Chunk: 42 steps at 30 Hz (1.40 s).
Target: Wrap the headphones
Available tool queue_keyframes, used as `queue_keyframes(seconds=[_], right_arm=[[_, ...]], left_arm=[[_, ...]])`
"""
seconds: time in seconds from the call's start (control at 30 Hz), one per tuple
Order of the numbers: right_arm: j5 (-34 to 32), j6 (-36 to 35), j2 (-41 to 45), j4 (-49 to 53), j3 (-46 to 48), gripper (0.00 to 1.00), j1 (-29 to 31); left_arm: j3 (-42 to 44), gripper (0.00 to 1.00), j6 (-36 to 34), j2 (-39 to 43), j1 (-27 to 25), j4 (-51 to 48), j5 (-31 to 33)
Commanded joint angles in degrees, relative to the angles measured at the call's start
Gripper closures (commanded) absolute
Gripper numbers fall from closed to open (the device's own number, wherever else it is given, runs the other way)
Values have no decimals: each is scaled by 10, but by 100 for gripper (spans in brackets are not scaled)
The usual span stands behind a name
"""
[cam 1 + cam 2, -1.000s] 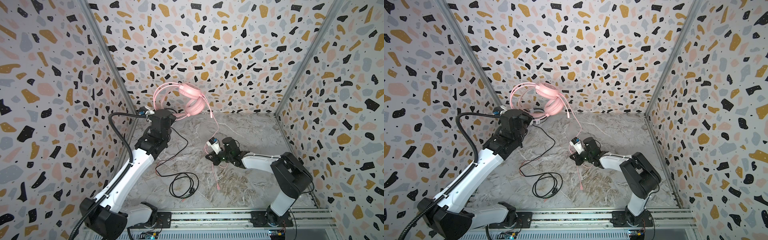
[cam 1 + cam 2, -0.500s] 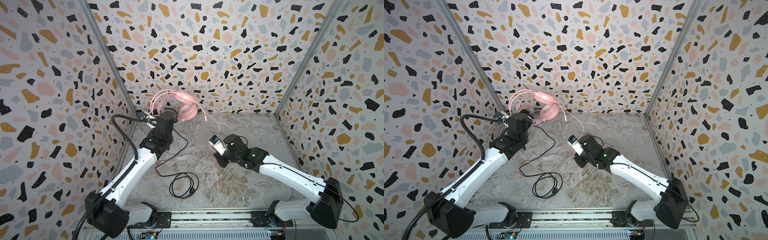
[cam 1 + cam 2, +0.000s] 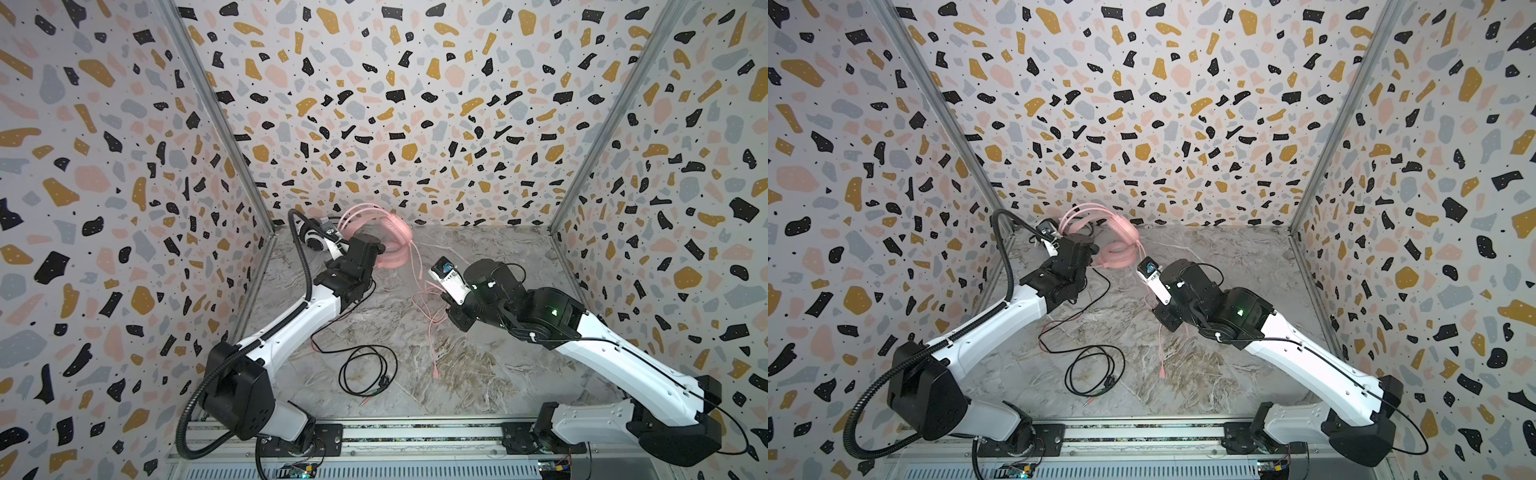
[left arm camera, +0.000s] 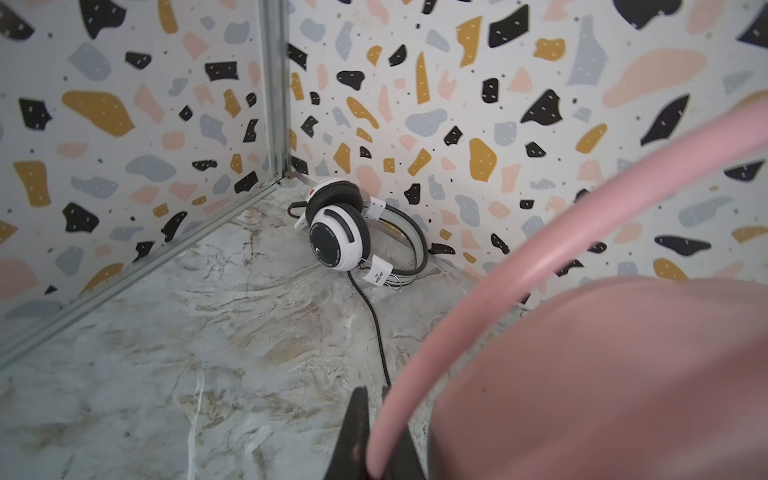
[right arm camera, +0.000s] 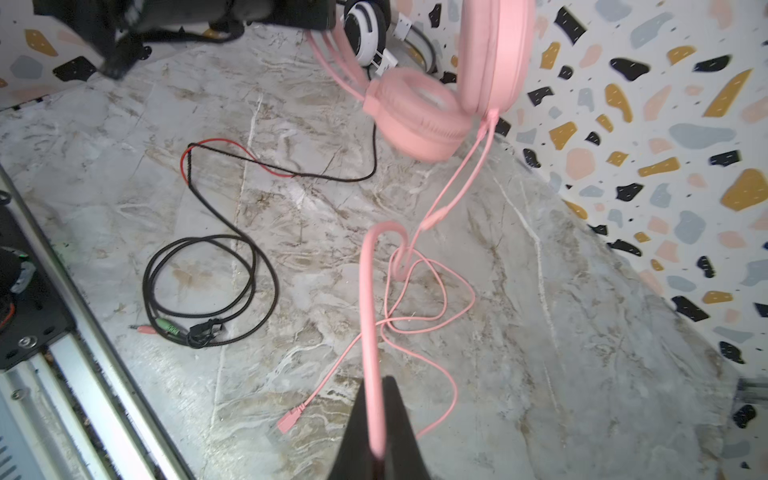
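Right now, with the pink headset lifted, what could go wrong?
The pink cable, pinched by the right gripper, lies in crossed loops on the floor; pulling may knot it. The pink headset hangs from the left gripper by its thin band and may slip. The black cable nearby could snag.

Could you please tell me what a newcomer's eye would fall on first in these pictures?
The pink headset stands out first, held up near the back wall with the left gripper shut on its headband. Its pink cable trails in loose loops to the right gripper, whose fingers pinch it. A white-and-black headset lies in the back left corner, its black cable coiled on the floor.
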<state>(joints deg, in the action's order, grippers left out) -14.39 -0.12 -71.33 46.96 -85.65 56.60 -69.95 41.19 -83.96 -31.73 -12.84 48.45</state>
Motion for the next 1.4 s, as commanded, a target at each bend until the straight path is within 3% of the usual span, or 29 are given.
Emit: queue_keyframes(seconds=[0.0,0.2,0.37,0.6,0.83,1.13,1.37], right_arm=[[-62,-16,1,39,-57,100,0],[-10,-44,-16,18,-148,100,5],[-89,-63,-18,-14,-164,100,3],[-84,-71,-1,-74,-154,100,-58],[-41,-66,19,-125,-96,100,-133],[167,-22,62,-212,47,100,-308],[284,4,75,-284,155,100,-342]], left_arm=[[-22,100,-88,13,-24,59,53],[-8,100,-164,12,-54,70,-6],[37,100,-212,47,-61,99,-89],[108,100,-286,99,-61,127,-319],[132,100,-284,130,-61,122,-421],[168,100,-242,200,-59,168,-552],[167,100,-162,210,-48,230,-674]])
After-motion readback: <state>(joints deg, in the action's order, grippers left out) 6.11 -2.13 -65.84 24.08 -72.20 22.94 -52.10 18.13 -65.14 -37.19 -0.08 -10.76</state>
